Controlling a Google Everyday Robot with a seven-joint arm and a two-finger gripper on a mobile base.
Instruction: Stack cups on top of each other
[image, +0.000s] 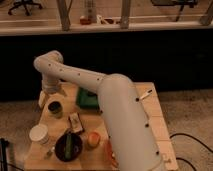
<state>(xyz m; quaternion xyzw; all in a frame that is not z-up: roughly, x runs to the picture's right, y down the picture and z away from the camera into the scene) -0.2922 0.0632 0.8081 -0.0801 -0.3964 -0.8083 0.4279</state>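
A small round cup (55, 108) stands on the left part of the wooden table (127, 107). It looks dark, with a dull yellow-green side below its top. I cannot tell whether it is one cup or one sitting in another. My gripper (52, 96) hangs just above and behind it at the end of the white arm (115, 105), which reaches in from the lower right. The gripper is open with nothing between its fingers, and one pale finger (43, 99) shows to the left of the cup.
A white round container (39, 134) sits near the front left. A dark bowl (68, 146) and an orange bowl (93, 139) stand in front. A green object (86, 99) lies behind, a small packet (75, 122) in the middle, a marker (146, 94) at right.
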